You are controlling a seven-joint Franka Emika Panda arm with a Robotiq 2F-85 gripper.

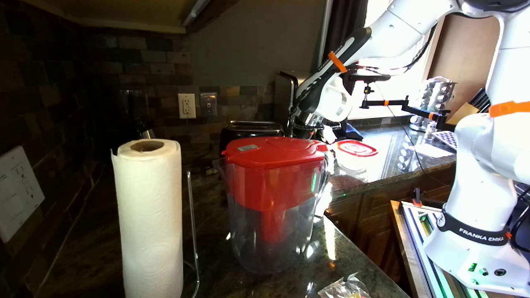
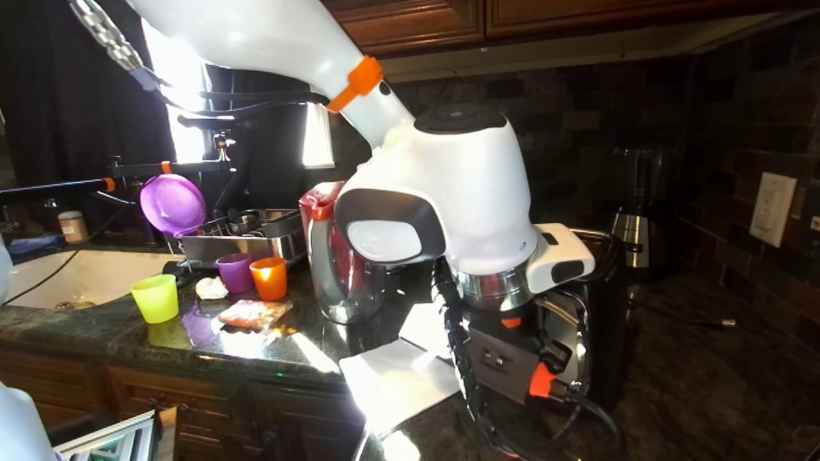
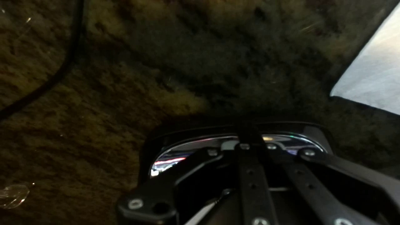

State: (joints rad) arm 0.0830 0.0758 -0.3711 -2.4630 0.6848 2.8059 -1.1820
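My gripper (image 3: 249, 134) points down over a black toaster with a chrome top (image 3: 168, 156) in the wrist view. Its finger links come together and look shut. No held thing shows between the dark fingertips, and I cannot tell if they touch the toaster. In an exterior view the toaster (image 1: 253, 127) stands behind the red-lidded clear pitcher (image 1: 271, 190), which hides the fingers. In an exterior view the gripper body (image 2: 503, 365) hangs in front of the toaster (image 2: 608, 333); its fingertips are hidden there.
A paper towel roll (image 1: 151, 219) stands beside the pitcher. A white sheet (image 2: 410, 378) lies near the gripper. Green (image 2: 155, 299), purple (image 2: 235, 272) and orange cups (image 2: 269, 278) stand near the sink (image 2: 122, 262). A dark cord (image 3: 62, 72) crosses the counter. A blender (image 2: 634, 237) stands behind.
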